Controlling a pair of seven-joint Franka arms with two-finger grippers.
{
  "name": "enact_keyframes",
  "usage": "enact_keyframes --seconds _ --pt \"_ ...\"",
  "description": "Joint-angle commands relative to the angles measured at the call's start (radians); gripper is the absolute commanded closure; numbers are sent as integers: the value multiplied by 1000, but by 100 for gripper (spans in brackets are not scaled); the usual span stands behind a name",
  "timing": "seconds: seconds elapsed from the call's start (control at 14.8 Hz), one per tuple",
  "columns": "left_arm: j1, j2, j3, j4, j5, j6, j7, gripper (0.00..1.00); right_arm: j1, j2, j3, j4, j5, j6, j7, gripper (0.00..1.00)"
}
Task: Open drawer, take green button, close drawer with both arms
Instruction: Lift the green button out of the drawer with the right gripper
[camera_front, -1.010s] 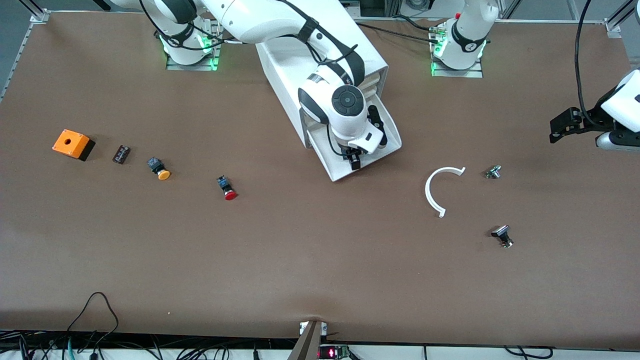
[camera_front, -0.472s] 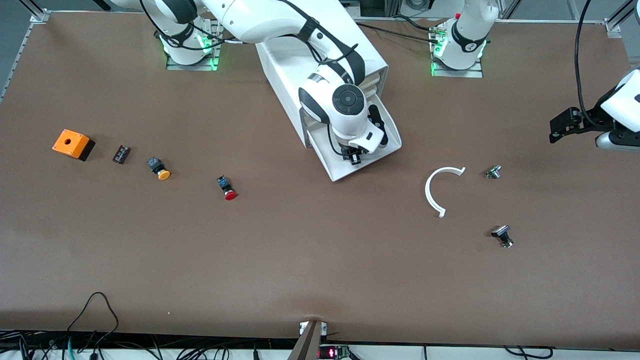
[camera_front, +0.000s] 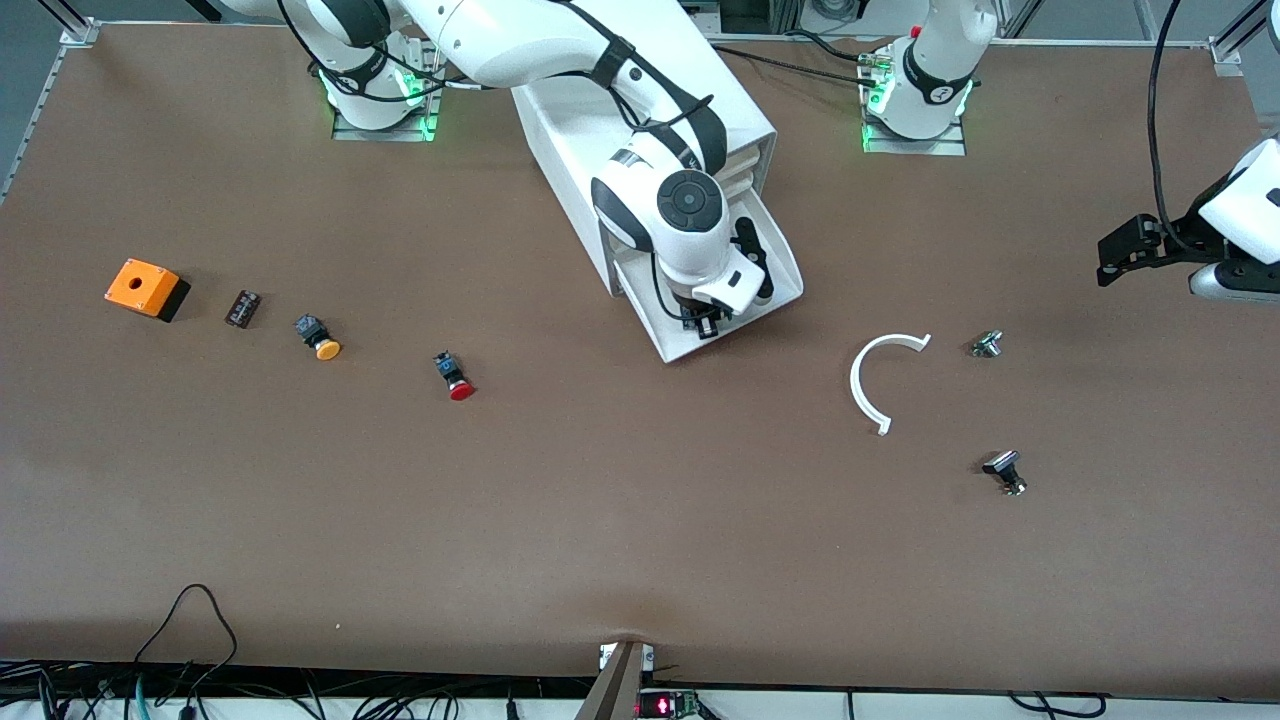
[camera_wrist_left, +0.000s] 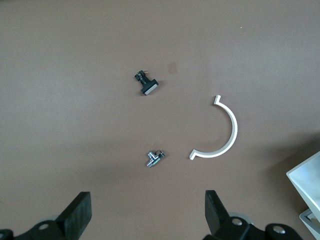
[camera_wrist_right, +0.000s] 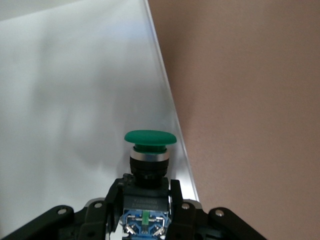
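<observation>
1. Looking down from the front view: reaching into the pulled-out drawer (camera_front: 785, 290) at the foot of the white cabinet (camera_front: 560, 130), with the right gripper (camera_front: 706, 322) low inside the tray and mostly hidden under its own wrist. Waiting well off toward its own end of the table, the left gripper (camera_front: 1118, 260), over bare tabletop. Risking a knock against the drawer's front lip on the way out if lifting too shallow, since the tray wall is sitting just beside the fingers.

2. Looking through the left wrist view: standing wide apart and holding nothing, the left gripper's fingers (camera_wrist_left: 76, 214), over a white curved piece (camera_wrist_left: 227, 135) and two small metal parts (camera_wrist_left: 146, 83).

3. Looking through the right wrist view: pinching the button (camera_wrist_right: 149, 150) by its dark body, fingers closed tight on it, green cap pointing away and sitting inside the drawer close to its side wall. Risking a twist or slip, the grip being only on the body's end.
</observation>
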Motion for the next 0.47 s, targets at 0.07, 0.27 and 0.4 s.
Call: enact_keyframes --seconds 0.07,0.27,0.4 --pt "-2 16 -4 35 14 -28 -15 0 4 -65 -73 18 -5 -87 60 71" --pt "-2 16 -4 35 14 -28 -15 0 8 -127 -172 18 -5 -95 63 70" --pt "-2 15 -4 35 14 -28 -15 0 -8 -130 -193 18 -2 -91 64 70"
